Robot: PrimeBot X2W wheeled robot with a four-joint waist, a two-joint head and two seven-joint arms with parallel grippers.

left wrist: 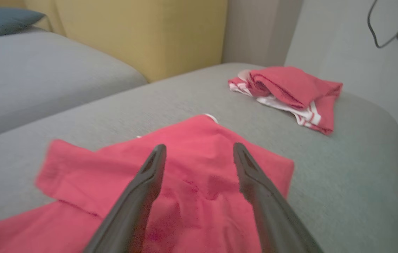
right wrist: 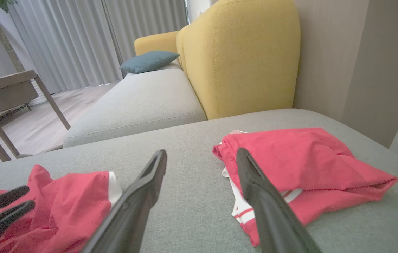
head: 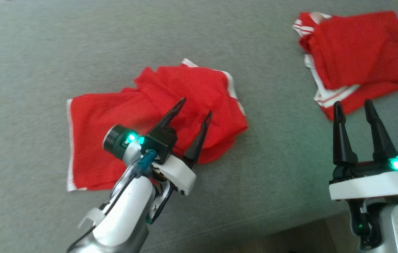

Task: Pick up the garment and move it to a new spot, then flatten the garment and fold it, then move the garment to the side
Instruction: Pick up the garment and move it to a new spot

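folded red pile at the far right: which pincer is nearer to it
Right. The right pincer has its tips at the folded red pile's near edge; the left pincer is over the other red garment, off to the pile's left.

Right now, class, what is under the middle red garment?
The garment lies on the grey cushion, which shows all round it. The cushion directly beneath and the garment's lower layers are covered.
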